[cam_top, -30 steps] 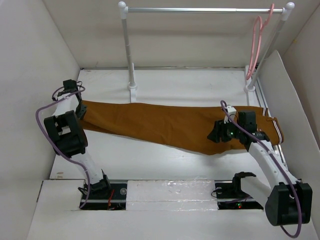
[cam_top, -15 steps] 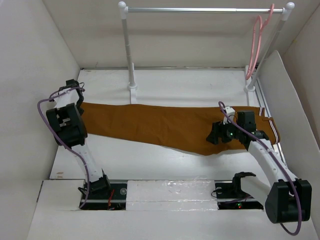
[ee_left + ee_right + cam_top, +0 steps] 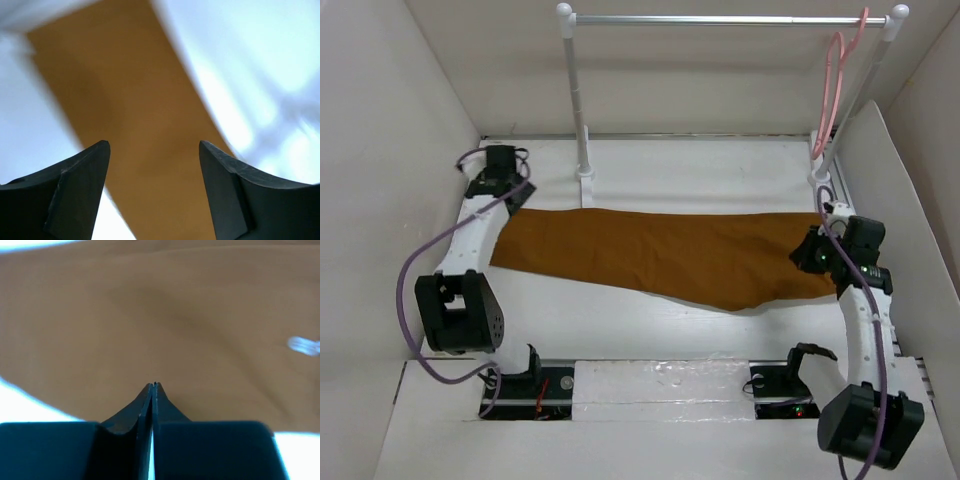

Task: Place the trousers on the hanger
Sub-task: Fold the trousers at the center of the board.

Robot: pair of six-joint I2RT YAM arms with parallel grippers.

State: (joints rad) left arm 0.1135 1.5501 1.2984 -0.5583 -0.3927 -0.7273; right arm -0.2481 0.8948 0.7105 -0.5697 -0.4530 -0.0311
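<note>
Rust-brown trousers [image 3: 650, 250] lie flat mid-frame on the counter [image 3: 700, 170]. My left gripper [image 3: 154, 145] has just let go of the leg end and is wide open. Right gripper [image 3: 152, 386] has clenched over the waist, no cloth seen between. Hanger [image 3: 832, 90] untouched upper right, so a regrasp is probably next.

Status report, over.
Left gripper open, right gripper shut, both over rust-brown cloth trousers flat on white table. Thin pink plastic hanger on silver metal rail, unobstructed.
</note>
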